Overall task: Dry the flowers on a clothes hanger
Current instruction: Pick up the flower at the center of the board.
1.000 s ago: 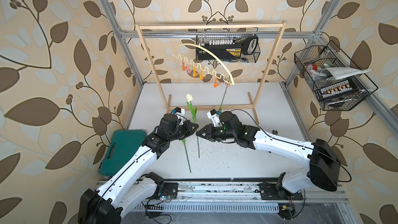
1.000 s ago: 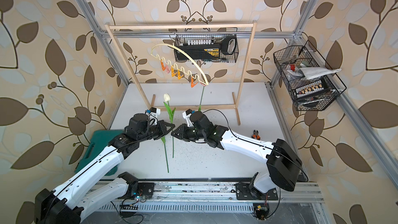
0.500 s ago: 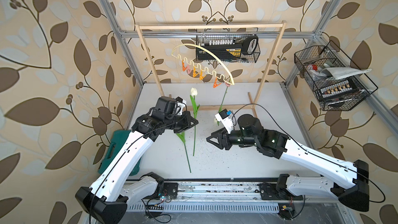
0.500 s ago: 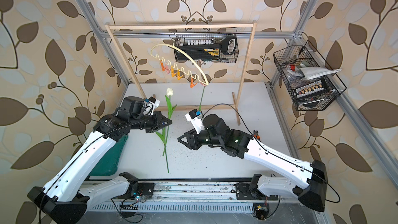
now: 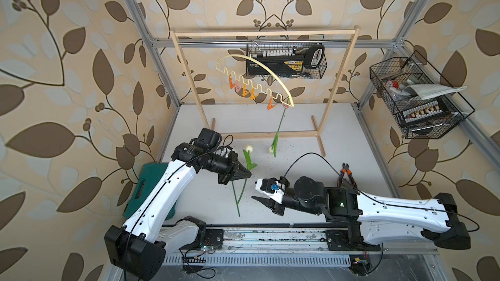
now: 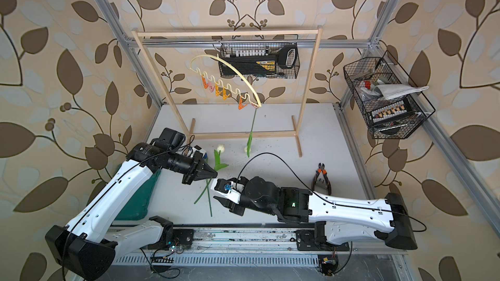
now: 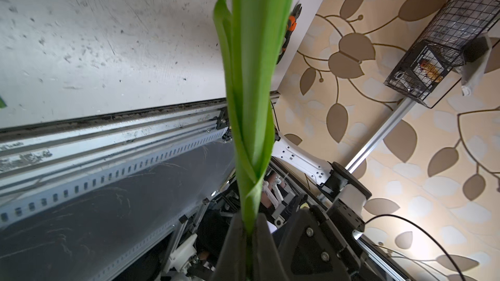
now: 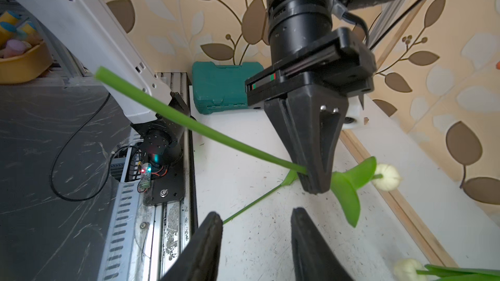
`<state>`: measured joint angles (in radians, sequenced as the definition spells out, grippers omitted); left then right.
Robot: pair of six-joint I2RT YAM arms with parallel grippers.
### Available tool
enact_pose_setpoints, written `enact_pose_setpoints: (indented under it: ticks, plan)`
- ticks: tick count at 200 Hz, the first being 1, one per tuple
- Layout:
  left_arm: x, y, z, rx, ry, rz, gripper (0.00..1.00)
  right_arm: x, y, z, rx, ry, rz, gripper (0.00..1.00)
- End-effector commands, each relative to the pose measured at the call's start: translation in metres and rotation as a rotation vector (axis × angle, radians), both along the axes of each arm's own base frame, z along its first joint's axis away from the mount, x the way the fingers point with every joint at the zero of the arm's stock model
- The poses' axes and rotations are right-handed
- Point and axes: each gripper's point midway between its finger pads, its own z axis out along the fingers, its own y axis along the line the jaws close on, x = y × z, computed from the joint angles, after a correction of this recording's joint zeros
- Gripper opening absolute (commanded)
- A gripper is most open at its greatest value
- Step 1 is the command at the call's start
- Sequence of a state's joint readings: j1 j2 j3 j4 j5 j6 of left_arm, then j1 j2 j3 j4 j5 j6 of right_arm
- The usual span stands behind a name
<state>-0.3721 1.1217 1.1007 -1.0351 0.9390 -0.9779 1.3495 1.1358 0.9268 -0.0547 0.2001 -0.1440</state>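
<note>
Left gripper (image 8: 315, 185) clamps the cream tulip (image 8: 230, 142) where its leaves wrap the stem, head toward the wooden rack (image 5: 265, 33); right gripper (image 8: 255, 214) gapes empty.

The right gripper (image 8: 257, 216) has drawn back from beside the left gripper (image 5: 249, 175) toward the front rail (image 5: 270, 236), now higher over the counter (image 5: 297, 136), while the left gripper has brought its cream tulip (image 5: 249, 148) forward.

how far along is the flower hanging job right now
Done: one cream-white tulip hangs head-down from the end clip of the pale cream arched hanger. In hand: the left gripper is shut on a second cream-white tulip; the right gripper is open and empty. Left: clipping that one, plus a third green stem lying on the white table, head hidden.
</note>
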Motion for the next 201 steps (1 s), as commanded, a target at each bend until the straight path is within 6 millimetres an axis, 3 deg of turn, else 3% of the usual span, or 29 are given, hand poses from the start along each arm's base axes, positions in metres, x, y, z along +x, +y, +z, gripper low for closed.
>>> enact_pose_setpoints:
  ticks: [1,28,78,189,201]
  plan:
    - [0.000,-0.008,0.031,-0.124,-0.012,-0.009,0.00,0.010,0.010,0.033,0.058,-0.116,-0.027,0.43]
    - [0.000,-0.009,0.031,-0.139,0.002,0.001,0.00,0.010,0.016,0.038,0.058,-0.137,-0.017,0.41]
    - [0.001,-0.009,0.029,-0.140,0.008,0.000,0.00,0.014,0.026,0.037,0.046,-0.155,-0.024,0.27]
    - [-0.003,-0.009,0.032,-0.150,0.000,-0.004,0.00,0.027,0.034,0.035,0.024,-0.199,-0.077,0.24]
    - [-0.004,-0.008,0.033,-0.152,-0.003,-0.004,0.00,0.027,0.034,0.034,0.025,-0.200,-0.080,0.20]
